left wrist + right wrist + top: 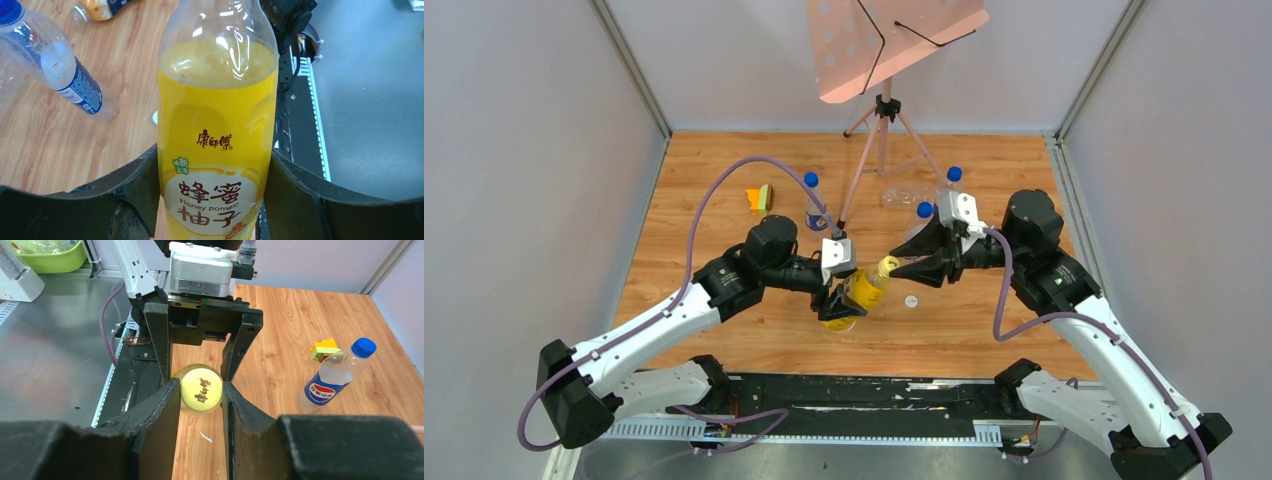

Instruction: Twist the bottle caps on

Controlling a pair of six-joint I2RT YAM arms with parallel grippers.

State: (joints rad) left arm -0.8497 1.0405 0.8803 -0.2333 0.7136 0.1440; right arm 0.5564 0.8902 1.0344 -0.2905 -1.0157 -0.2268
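My left gripper [841,303] [216,175] is shut on the yellow bottle [864,287] [217,125], holding it tilted above the table with its neck toward the right arm. My right gripper [896,264] [201,390] is shut on the yellow cap [887,265] [201,388], which sits on that bottle's mouth. A white cap [911,300] lies loose on the wood below. A clear bottle with a blue label and blue cap [812,200] [335,374] stands at the back left. An amber-brown bottle [100,7] lies on the table without a cap.
Two more clear bottles with blue caps [924,215] [951,180] and an empty clear one lying down [904,195] are behind my right gripper. A music stand tripod [879,130] stands at the back. A yellow-green toy block [759,198] [324,349] sits back left.
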